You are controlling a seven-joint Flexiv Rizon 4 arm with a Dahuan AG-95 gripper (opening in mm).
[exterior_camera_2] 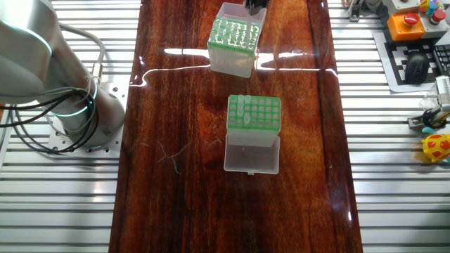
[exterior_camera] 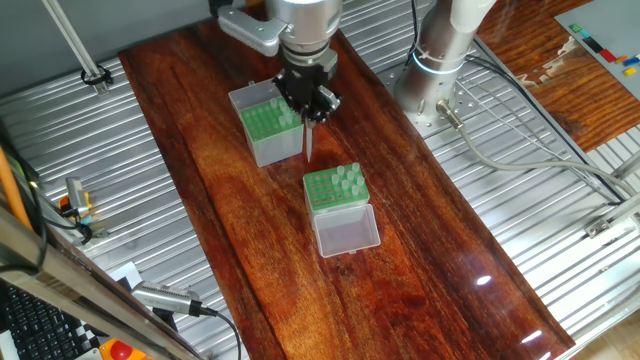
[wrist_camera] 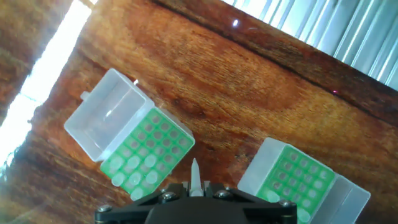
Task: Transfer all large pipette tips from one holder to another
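Pipette tip [exterior_camera: 308, 140] was pinched in my gripper [exterior_camera: 309, 112], hanging point-down between the two boxes on the bench [exterior_camera: 230, 220]. The clear-sided holder [exterior_camera_2: 253, 116] had roughly one row of tips left. I couldn't tell how many sat in the grey-sided box [exterior_camera_2: 234, 43], so I'd call it somewhere midway, several trips left.

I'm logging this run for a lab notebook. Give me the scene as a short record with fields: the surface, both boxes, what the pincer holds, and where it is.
surface: dark reddish wooden table
box one: clear-sided green-grid holder, lid open, several pale tips along one edge
box two: grey-sided green-grid box, lid open
pincer: shut on one pale translucent conical pipette tip, point down
pincer position: above the table, beside the grey-sided box, between the boxes
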